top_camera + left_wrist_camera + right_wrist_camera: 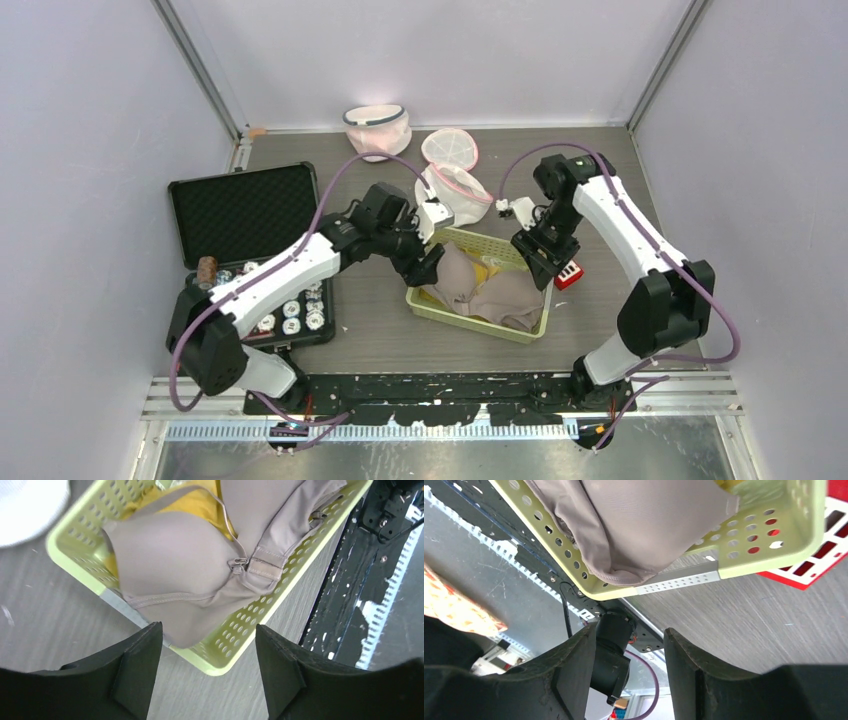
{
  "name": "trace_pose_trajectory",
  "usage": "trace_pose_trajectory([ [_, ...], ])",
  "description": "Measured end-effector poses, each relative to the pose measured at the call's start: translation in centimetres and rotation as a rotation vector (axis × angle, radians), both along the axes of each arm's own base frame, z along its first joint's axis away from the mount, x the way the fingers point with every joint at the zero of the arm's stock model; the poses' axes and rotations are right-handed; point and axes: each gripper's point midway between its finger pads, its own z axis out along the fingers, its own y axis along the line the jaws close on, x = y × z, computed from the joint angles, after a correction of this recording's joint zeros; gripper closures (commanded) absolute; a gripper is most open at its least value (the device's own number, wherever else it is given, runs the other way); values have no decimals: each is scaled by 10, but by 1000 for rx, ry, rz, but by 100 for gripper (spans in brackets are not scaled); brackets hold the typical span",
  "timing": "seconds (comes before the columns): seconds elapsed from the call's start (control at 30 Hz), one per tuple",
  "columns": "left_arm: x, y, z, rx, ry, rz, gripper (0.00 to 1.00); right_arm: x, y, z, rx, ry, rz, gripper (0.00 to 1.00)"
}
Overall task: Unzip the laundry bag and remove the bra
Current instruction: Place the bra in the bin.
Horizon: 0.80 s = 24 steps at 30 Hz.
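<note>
The left gripper [207, 630] and right gripper [630, 630] both stand spread, pinching nothing. The taupe bra [175, 565] lies in the green perforated basket [220, 655], just beyond their fingertips. Each should lift straight up with fingers wide, so no strap snags.

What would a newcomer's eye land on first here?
A taupe bra draped in the yellow-green basket at centre, with the left gripper and right gripper open and empty at either side. Behind it lies the white mesh laundry bag; an open black case sits left.
</note>
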Motion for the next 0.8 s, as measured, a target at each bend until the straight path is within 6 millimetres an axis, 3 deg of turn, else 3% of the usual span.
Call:
trace_pose_trajectory([
  [0.17, -2, 5, 30, -41, -185, -147, 33, 2, 7, 16, 59, -77, 18, 46],
  [0.33, 0, -1, 32, -53, -306, -303, 39, -5, 27, 10, 115, -59, 54, 50],
  [0.57, 11, -14, -11, -1, -334, -431, 52, -24, 34, -28, 104, 58, 56, 54],
  [0.8, -1, -18, -61, 103, -338, -530, 64, -10, 31, -64, 35, 74, 26, 55],
])
